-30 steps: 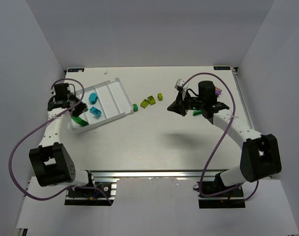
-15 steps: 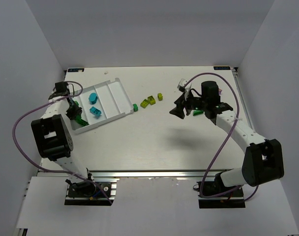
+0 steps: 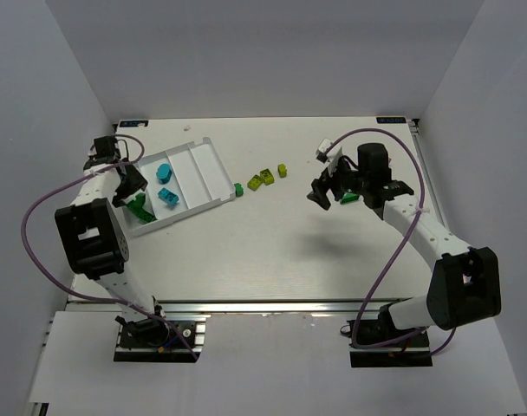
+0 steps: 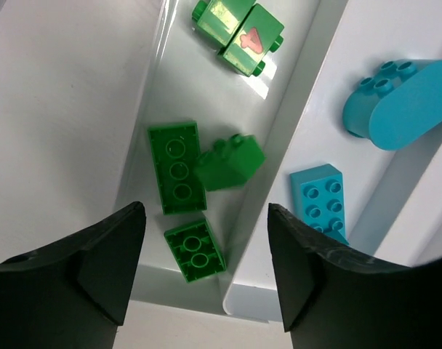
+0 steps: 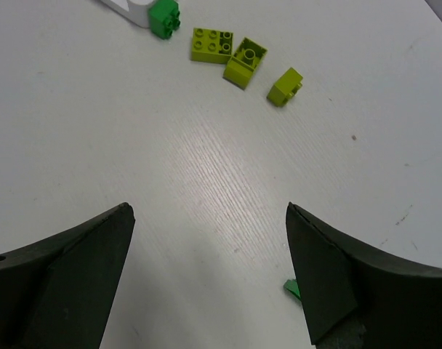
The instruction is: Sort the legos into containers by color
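White table (image 3: 272, 251) enclosed by pale walls (image 3: 64, 69), seen from above and from both wrists.

Tray (image 3: 213, 165): at the far left of the table, with long compartments divided by ridges. The leftmost compartment holds the green bricks (image 4: 179, 169). The next one holds two cyan bricks (image 4: 395, 94), one rounded and one square-cornered.

Left gripper (image 4: 205, 240): hangs over the near end of the green compartment, fingers spread, nothing between them. One green brick, just released, is still falling; the others below lie loose on the tray floor.

Right gripper (image 5: 208, 211): hangs over bare table at centre right, fingers spread wide and holding nothing.

Loose bricks: three yellow-green bricks (image 5: 243, 62) lie close together between the tray and the right gripper. One green brick (image 5: 163, 17) lies just beside the tray's near corner. Another, the stray brick (image 5: 294, 289), lies on the table by the right finger.

Step in hand (judged): between drop-off and next pick. Green and cyan are partly sorted, and yellow-green is not yet begun.

Next move (judged): either gripper must descend with its fingers straddling a single brick, then close on it alone. The yellow-green cluster is tight, so a neighbouring brick may be nudged. Each yellow-green brick goes to a compartment that holds neither green nor cyan.
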